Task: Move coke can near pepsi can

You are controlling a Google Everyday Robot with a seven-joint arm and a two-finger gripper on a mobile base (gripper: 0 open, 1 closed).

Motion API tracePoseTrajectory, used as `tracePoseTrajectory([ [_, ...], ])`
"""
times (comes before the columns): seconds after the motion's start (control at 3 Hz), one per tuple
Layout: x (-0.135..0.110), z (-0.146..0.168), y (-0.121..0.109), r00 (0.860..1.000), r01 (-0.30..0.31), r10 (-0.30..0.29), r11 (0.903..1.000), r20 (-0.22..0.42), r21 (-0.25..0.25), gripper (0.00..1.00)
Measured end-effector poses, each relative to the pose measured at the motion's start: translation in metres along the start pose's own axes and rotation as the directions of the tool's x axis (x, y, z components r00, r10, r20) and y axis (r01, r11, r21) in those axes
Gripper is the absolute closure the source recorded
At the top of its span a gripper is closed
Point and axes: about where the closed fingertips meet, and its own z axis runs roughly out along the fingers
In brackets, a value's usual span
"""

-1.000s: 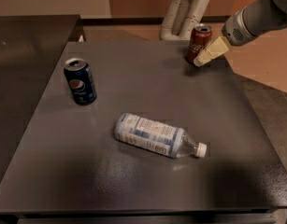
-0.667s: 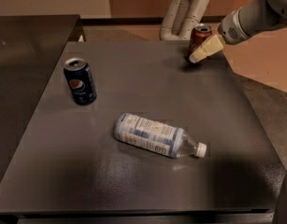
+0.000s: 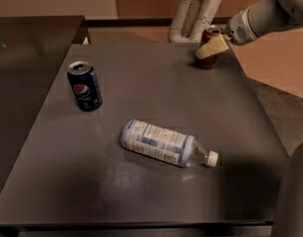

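Carefully: coke can (image 3: 208, 61) stands upright at the surface's (image 3: 141, 83) far right edge.
Your pincer (image 3: 210, 48) is on it; grip state, cannot tell. A loose hold could topple it before it reaches the distant pepsi can (image 3: 85, 87).

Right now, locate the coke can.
In the camera view, the coke can sits at the table's far right corner with the gripper at it, far from the pepsi can.
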Motion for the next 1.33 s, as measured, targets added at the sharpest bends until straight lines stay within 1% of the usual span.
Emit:
tracePoseTrajectory([
  [0.33,-0.002,-0.004,0.009,1.0,-0.005,0.005,0.9994,-0.01,-0.035,0.58],
  [0.67,-0.008,-0.015,0.022,1.0,0.014,-0.015,0.9968,-0.015,-0.079,0.82],
  [1.0,-0.022,-0.025,0.048,0.998,0.055,-0.056,0.9872,-0.004,-0.15,1.0],
  [1.33,-0.04,-0.032,0.086,0.993,0.122,-0.118,0.9626,0.031,-0.242,1.0],
])
